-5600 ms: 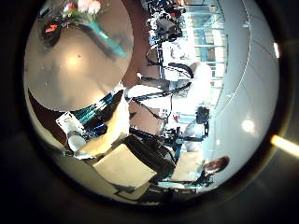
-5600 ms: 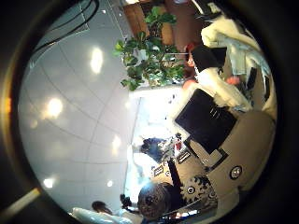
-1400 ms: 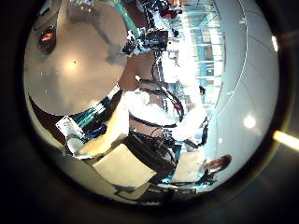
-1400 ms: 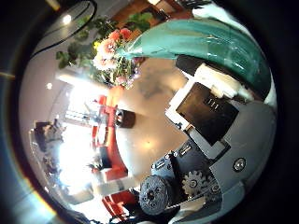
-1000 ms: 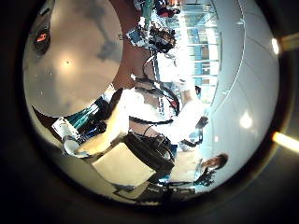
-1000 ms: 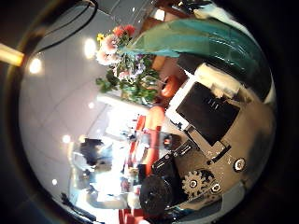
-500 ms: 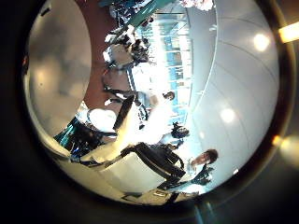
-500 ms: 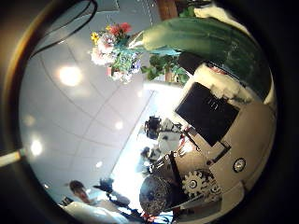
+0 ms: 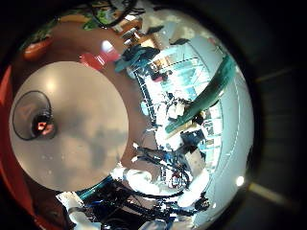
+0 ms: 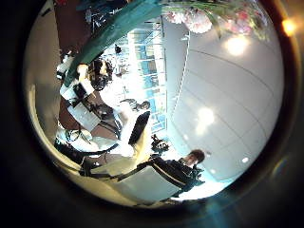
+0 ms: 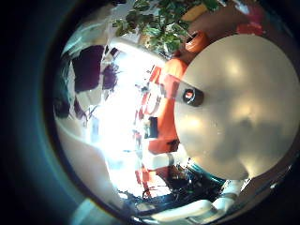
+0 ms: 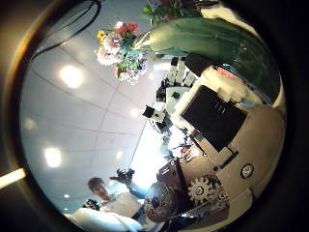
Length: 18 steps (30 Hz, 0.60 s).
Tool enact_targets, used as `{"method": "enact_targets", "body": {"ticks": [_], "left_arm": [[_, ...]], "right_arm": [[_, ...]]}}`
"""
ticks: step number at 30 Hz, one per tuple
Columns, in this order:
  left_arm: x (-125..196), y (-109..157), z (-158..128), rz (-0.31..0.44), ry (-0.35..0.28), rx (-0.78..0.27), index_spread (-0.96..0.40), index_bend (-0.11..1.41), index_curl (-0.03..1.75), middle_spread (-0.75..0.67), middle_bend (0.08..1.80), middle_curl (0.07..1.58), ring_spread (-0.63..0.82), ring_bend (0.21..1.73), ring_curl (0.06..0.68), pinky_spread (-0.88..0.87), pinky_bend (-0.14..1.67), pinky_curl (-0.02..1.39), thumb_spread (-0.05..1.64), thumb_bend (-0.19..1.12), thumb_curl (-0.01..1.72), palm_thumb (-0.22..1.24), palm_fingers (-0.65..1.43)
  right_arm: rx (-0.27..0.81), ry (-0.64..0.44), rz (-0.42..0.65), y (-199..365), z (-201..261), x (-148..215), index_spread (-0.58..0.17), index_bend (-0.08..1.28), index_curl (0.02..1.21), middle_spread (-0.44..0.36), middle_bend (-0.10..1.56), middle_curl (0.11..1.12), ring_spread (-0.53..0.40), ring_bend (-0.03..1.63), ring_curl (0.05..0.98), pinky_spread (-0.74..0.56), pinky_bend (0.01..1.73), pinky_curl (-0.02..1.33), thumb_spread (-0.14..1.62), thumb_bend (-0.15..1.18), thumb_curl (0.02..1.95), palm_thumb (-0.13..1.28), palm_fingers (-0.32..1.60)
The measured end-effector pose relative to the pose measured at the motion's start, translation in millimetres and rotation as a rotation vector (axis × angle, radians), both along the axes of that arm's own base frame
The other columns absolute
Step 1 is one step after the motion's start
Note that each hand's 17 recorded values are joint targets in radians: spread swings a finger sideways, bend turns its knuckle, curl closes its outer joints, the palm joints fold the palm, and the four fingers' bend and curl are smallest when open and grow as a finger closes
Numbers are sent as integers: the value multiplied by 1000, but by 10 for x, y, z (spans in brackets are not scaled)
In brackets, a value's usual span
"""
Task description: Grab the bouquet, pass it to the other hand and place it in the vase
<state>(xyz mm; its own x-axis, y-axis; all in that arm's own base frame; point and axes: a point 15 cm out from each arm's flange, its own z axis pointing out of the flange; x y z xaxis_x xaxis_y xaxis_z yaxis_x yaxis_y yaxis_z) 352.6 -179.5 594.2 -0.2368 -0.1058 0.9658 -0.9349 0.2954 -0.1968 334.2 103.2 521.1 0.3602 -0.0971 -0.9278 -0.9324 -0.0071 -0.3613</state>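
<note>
One bouquet (image 12: 124, 48), green-wrapped, sits gripped in the right hand (image 12: 217, 126), blooms up against the ceiling. Left hand (image 10: 123, 157): finger state unclear, bouquet crosses its view. Round table (image 9: 67, 129) carries a dark vase (image 9: 36, 117)

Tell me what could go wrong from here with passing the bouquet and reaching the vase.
1. The right robot hand has the bouquet only by its wrapped stem, with the flower heads sticking far out. It may swing or slip during the pass to the left robot hand.
2. The vase looks small on the round table. The long stem could miss its mouth or tip it.
</note>
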Motion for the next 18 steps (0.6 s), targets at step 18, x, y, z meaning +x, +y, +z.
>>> {"method": "enact_targets", "body": {"ticks": [18], "left_arm": [[100,-132,199,-7,69,-181,50,199,331,22,567,510,116,668,204,75,321,354,946,-19,346,390,642]], "right_arm": [[-41,42,153,473,-191,-197,-238,1153,951,-120,1374,809,-166,1517,631,-198,1130,1071,879,-4,1324,1110,1149]]}}
